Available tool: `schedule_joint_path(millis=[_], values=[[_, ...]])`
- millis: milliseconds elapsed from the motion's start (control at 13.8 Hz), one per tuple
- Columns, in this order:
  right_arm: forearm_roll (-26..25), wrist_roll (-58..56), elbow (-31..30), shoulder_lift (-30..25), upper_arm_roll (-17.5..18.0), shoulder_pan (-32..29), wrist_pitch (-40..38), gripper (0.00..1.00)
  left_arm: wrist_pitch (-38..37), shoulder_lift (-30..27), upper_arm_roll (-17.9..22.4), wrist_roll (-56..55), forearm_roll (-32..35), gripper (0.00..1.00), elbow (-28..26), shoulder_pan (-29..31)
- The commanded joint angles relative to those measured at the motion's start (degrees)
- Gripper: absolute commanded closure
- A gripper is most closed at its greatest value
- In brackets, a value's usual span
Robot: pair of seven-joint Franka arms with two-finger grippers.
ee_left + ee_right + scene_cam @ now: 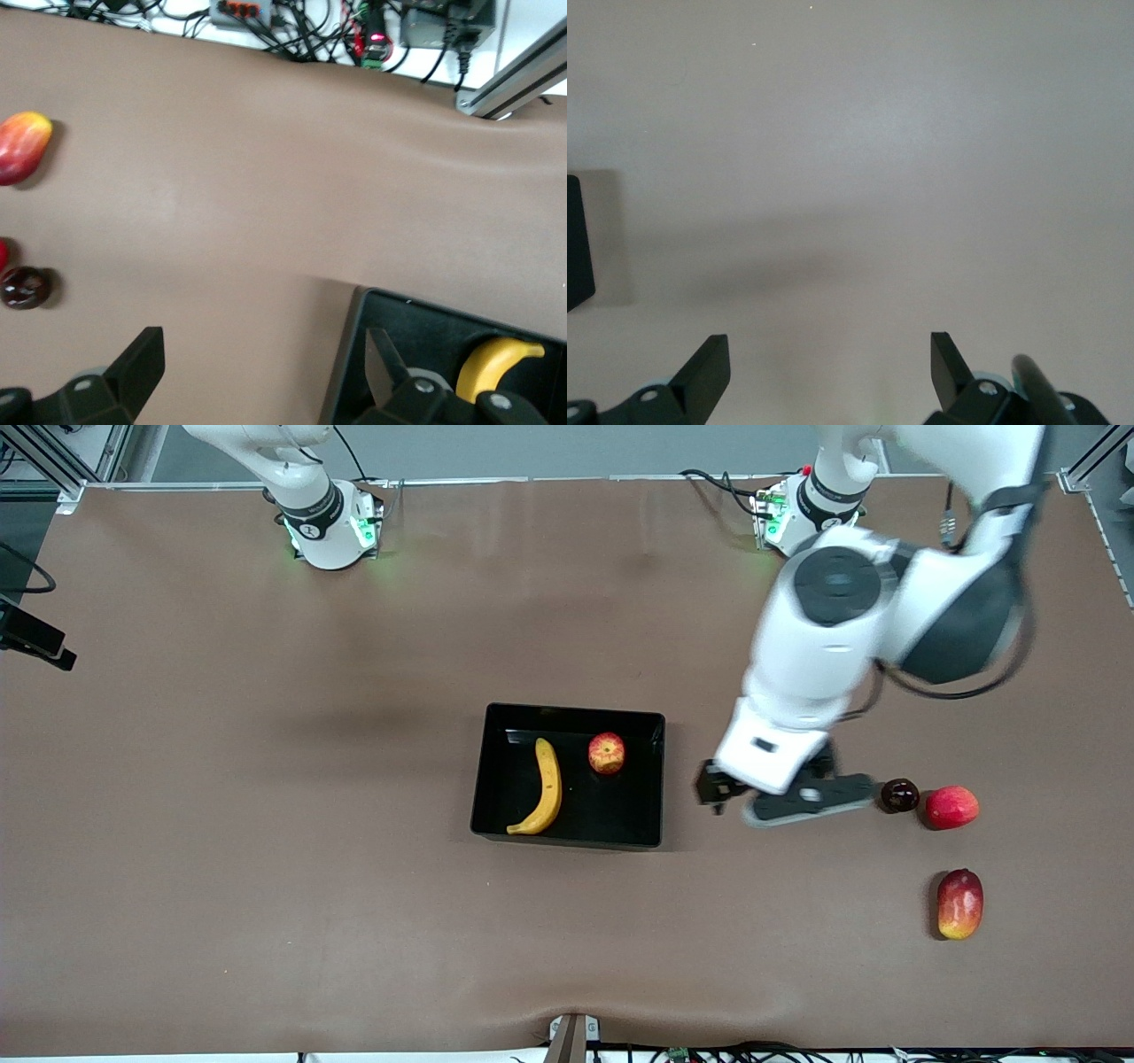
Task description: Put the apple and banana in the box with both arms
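The black box (574, 711) sits mid-table. The yellow banana (546, 786) lies in it, and the red-and-yellow apple (606, 753) lies in it beside the banana, toward the left arm's end. My left gripper (788, 797) is open and empty over bare table, between the box and a dark round fruit (899, 794). In the left wrist view the gripper (266, 363) shows the box wall (350, 354) and the banana's tip (496, 363) by one finger. My right gripper (831, 359) is open and empty over bare table. It is at the left edge of the front view.
A pinkish-red round fruit (951, 807) lies beside the dark fruit. A red-yellow mango-like fruit (960, 903) lies nearer the front camera. Both the mango-like fruit (22, 146) and the dark fruit (24, 288) show in the left wrist view. A black object (578, 239) touches the right wrist view's edge.
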Motion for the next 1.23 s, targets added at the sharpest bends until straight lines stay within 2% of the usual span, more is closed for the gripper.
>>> schedule_joint_path(millis=[0,217,505,722,1155], values=[[0.6,0.3,0.6,0.2,0.2,-0.3,-0.5,0.00,-4.6,-4.7,-0.4,6.7,-2.6,0.00,-2.7,4.7],[0.6,0.3,0.6,0.1,0.2,-0.4,-0.5,0.00,-8.5,-7.2,-0.5,15.4,-3.3,0.00,-2.8,8.7],[0.6,0.3,0.6,0.2,0.2,-0.4,-0.5,0.00,-13.2,-10.8,-0.5,21.2,-8.6,0.00,-3.1,14.1],[0.6,0.3,0.6,0.1,0.2,-0.3,-0.6,0.00,-15.3,-13.7,-0.4,29.4,-9.3,0.00,-4.4,16.9],[0.6,0.3,0.6,0.1,0.3,-0.2,-0.7,0.00,-17.7,-17.2,-0.4,32.1,-10.9,0.00,-6.0,19.4]])
